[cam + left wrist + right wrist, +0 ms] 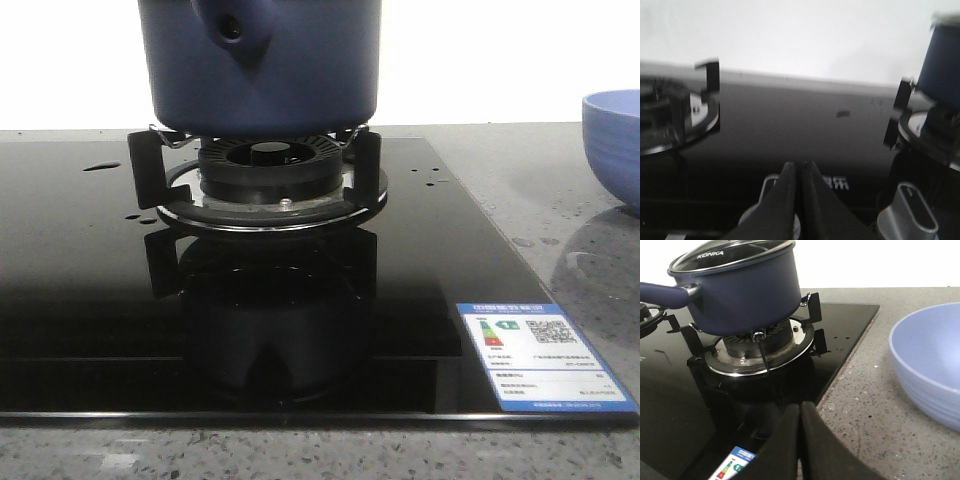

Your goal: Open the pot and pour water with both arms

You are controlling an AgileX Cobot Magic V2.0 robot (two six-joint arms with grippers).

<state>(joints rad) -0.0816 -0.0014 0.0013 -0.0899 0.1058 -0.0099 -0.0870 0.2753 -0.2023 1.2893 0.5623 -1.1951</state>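
The dark navy pot (260, 65) stands on the right burner of the black glass hob, its stubby handle tube facing me. In the right wrist view the pot (740, 290) has a glass lid (730, 252) on it and its handle points away to one side. A slice of the pot (942, 65) also shows in the left wrist view. Small water drops (435, 180) lie on the hob. My left gripper (798, 167) is shut and empty over the hob between the burners. My right gripper (800, 407) is shut and empty over the hob's edge.
A light-blue ribbed bowl (615, 140) stands on the grey stone counter to the right of the hob; it also shows in the right wrist view (930, 375). A second burner (670, 115) and silver knobs (907, 215) show in the left wrist view. An energy label (540, 355) sits at the hob's front right.
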